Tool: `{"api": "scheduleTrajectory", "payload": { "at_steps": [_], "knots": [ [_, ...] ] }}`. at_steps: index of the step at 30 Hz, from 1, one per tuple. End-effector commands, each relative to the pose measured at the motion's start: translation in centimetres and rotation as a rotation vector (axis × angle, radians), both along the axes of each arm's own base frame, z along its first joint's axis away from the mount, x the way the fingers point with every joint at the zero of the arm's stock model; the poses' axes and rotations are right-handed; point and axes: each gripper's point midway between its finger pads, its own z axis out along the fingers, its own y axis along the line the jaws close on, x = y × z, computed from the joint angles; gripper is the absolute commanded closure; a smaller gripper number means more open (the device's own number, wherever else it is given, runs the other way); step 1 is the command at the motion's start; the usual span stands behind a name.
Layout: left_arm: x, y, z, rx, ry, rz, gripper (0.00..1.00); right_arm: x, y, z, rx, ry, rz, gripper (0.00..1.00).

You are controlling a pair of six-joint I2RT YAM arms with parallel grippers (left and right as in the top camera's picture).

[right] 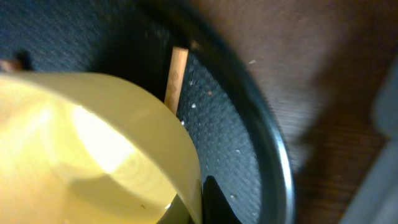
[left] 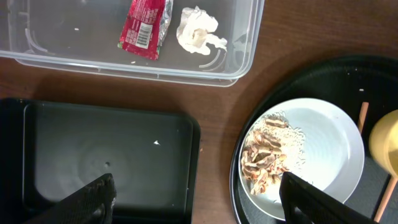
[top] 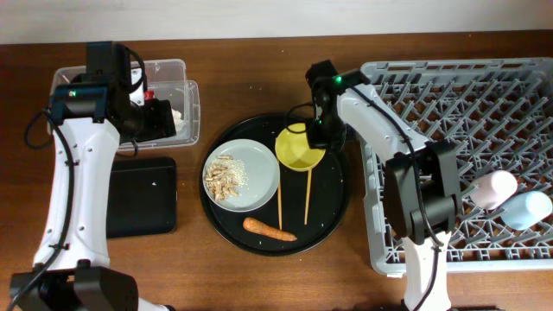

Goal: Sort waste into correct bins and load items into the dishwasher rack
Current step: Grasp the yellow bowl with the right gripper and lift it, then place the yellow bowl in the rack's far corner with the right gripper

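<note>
My right gripper (top: 321, 131) is shut on the rim of the yellow bowl (top: 300, 149), which sits on the round black tray; in the right wrist view the bowl wall (right: 93, 149) lies between my fingers (right: 202, 202). My left gripper (left: 196, 199) is open and empty, above the near edge of the clear tub. The clear tub (left: 124, 65) holds the red wrapper (left: 144, 28) and white tissue (left: 198, 31). The carrot (top: 268, 229) and two chopsticks (top: 279, 203) lie on the round tray. The pink cup (top: 491, 188) and blue cup (top: 527, 209) lie in the rack (top: 449, 112).
The large round black tray (top: 337, 207) sits mid-table between the bins on the left and the rack on the right. Its raised rim (right: 267, 143) runs close beside my right fingers. Bare wooden table lies in front of the tray.
</note>
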Motion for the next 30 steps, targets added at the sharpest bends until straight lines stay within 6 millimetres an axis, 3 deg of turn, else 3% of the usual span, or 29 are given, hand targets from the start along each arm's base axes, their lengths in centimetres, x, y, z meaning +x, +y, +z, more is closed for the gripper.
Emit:
{"api": "scheduleTrajectory", "payload": {
  "at_steps": [1, 2, 4, 5, 7, 9, 16, 20, 25, 30],
  "knots": [
    [0.0, 0.3, 0.8, 0.011, -0.024, 0.015, 0.16, 2.9, -3.4, 8.6, -0.081, -0.198, -0.053, 0.96],
    [0.0, 0.3, 0.8, 0.011, -0.024, 0.015, 0.16, 3.3, -6.9, 12.5, -0.185, -0.275, -0.102, 0.96],
    [0.0, 0.3, 0.8, 0.011, -0.024, 0.015, 0.16, 3.3, -10.8, 16.2, -0.314, -0.349, -0.137, 0.96],
    [0.0, 0.3, 0.8, 0.011, -0.025, 0.015, 0.16, 3.0, -14.6, 18.8, -0.445, -0.404, -0.201, 0.96],
    [0.0, 0.3, 0.8, 0.011, -0.025, 0.015, 0.16, 1.7, -20.3, 22.1, -0.628, -0.455, -0.343, 0.96],
    [0.0, 0.3, 0.8, 0.011, -0.024, 0.015, 0.16, -0.7, -27.7, 25.2, -0.860, -0.505, -0.614, 0.96],
    [0.0, 0.3, 0.8, 0.010, -0.024, 0.015, 0.16, -2.7, -37.8, 25.9, -0.930, -0.553, -0.973, 0.96],
    [0.0, 0.3, 0.8, 0.010, -0.022, 0.015, 0.16, -5.5, -43.8, 25.5, -1.207, -0.458, -1.051, 0.96],
    [-0.1, 0.2, 0.7, 0.007, -0.018, 0.014, 0.16, -5.5, -47.2, 20.5, -1.326, -0.303, -1.021, 0.96],
    [-0.1, 0.2, 0.8, 0.007, -0.019, 0.014, 0.16, -3.7, -47.4, 15.3, -1.301, -0.231, -0.969, 0.96]
  ]
}}
